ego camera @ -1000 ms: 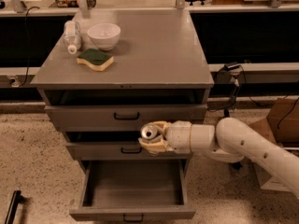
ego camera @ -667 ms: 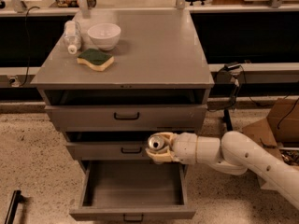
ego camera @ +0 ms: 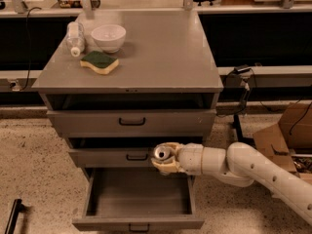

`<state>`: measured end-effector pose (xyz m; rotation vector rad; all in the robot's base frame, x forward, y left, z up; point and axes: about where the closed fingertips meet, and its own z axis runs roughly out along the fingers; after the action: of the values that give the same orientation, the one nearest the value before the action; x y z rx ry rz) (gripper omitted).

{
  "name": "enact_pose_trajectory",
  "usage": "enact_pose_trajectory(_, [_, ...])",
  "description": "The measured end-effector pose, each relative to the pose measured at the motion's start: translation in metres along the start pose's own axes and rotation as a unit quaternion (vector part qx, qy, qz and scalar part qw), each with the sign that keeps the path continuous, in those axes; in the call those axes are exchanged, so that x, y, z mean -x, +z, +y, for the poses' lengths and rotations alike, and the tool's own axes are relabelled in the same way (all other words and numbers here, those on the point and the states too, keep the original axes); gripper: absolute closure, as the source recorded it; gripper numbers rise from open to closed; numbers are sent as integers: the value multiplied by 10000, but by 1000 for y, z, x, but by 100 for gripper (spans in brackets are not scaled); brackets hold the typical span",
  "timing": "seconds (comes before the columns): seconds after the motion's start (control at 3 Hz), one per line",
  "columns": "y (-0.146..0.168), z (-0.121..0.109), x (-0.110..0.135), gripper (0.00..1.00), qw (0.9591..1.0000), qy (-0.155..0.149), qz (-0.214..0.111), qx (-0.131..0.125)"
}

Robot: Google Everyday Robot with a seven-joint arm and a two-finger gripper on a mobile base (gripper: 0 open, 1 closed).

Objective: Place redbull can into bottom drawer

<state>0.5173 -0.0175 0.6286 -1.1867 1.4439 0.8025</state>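
We saw the arm (ego camera: 243, 167) stretched leftward below the table's (ego camera: 161, 52) front edge, its gripper (ego camera: 165, 162) clenched around the redbull can (ego camera: 161, 153) above the open bottom drawer (ego camera: 139, 222).

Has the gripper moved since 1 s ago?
Yes. The gripper, holding the redbull can, has dropped: it was above the middle drawer's handle and is now about level with it, over the open bottom drawer.

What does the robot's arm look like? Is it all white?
Mostly. The arm is a fat, smooth, creamy-white tube with rounded joints and a row of tiny dark dots along it. No loose cables show on it. The gripper, in front of the middle drawer, has yellowish-tan fingers, shut round the redbull can.
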Motion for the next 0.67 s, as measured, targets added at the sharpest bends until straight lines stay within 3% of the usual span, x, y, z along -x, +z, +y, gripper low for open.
enact_pose_trajectory(0.33, [2,4,-67,100,9993,215,43,-308])
enact_pose_trajectory(0.67, [13,15,-137,100,9980,441,-265,-371])
